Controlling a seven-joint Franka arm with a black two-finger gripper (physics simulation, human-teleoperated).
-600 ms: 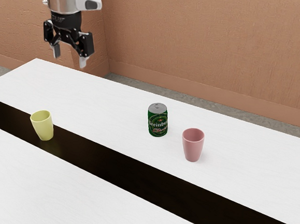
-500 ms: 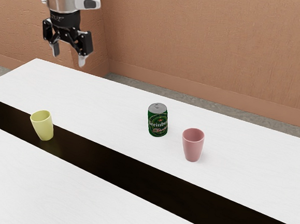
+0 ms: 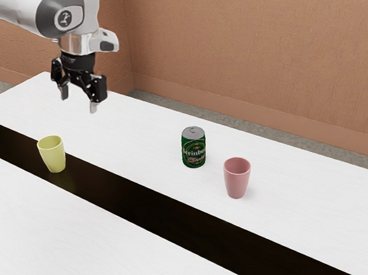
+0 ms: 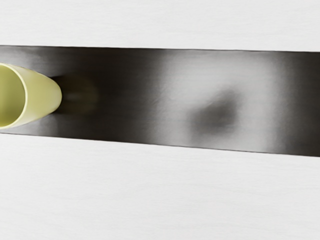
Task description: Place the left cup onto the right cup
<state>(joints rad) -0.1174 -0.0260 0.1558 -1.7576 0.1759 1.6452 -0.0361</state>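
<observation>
- Though hovering high near yellow cup (image 3: 52, 153) with gripper (image 3: 77, 98) wide open and empty, not yet grasping.
- Left to do: grasp, lift, stack on pink cup (image 3: 236, 177) at right.

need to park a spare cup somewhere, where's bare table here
Widest free patch: white table between the yellow cup and the green can. Also free: right of the pink cup in the exterior view, and the near white strip in front of the dark band. Tightest spot: the gap between can and pink cup.
</observation>
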